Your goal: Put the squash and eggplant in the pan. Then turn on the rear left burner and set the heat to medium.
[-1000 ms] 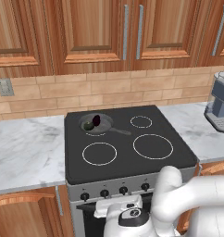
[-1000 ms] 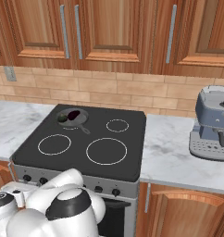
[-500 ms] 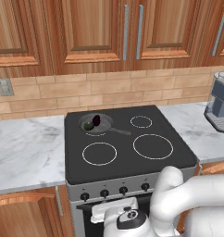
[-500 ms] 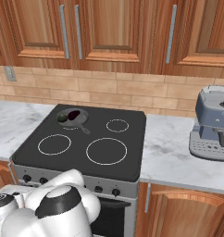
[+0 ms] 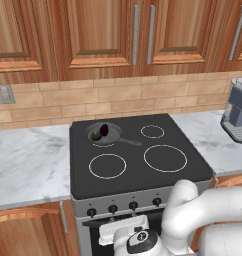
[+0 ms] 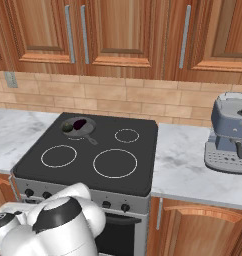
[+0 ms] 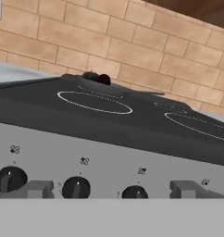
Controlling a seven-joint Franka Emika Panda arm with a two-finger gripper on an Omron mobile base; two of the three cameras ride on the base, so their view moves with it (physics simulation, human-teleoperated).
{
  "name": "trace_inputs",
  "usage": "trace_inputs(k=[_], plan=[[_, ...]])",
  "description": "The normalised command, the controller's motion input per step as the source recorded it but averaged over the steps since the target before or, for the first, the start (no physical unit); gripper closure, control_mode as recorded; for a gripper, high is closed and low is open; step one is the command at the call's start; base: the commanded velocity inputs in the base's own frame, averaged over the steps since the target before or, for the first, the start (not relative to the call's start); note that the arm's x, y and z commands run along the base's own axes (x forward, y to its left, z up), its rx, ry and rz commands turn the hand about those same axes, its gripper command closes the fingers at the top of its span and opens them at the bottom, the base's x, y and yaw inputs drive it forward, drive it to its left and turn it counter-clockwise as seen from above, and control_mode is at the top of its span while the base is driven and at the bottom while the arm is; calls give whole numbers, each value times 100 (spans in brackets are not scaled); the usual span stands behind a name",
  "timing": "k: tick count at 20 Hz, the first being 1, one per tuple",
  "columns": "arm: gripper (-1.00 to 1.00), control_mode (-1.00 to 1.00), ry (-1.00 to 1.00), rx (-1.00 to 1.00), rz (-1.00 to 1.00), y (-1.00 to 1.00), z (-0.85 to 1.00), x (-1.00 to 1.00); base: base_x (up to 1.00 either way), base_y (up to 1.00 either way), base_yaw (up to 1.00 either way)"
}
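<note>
Just ahead of gripper (image 7: 115,190), fingers spread wide, empty: knobs (image 7: 76,187). Farther off: squash (image 7: 90,75), eggplant (image 7: 104,79) in pan (image 5: 110,140). Lowered since 1 s ago; likely burner step begun.

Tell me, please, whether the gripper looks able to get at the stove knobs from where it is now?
Probably yes. In the hand view the gripper faces the stove's front panel, with the knobs straight ahead between its fingers and nothing in between. The squash and eggplant already lie in the pan.

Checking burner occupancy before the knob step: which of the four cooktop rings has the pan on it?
The rear left burner: the pan with the squash and eggplant sits there; the other three rings are bare.
</note>
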Motion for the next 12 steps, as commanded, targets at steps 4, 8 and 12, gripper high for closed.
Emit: trace_inputs(k=[4, 8, 12], plan=[[-100, -100, 0, 4, 0, -62, 0, 20, 0, 0, 0], [-100, -100, 1, 5, 0, -51, 0, 30, 0, 0, 0], [-100, -100, 3, 5, 7, -25, 0, 43, 0, 0, 0]])
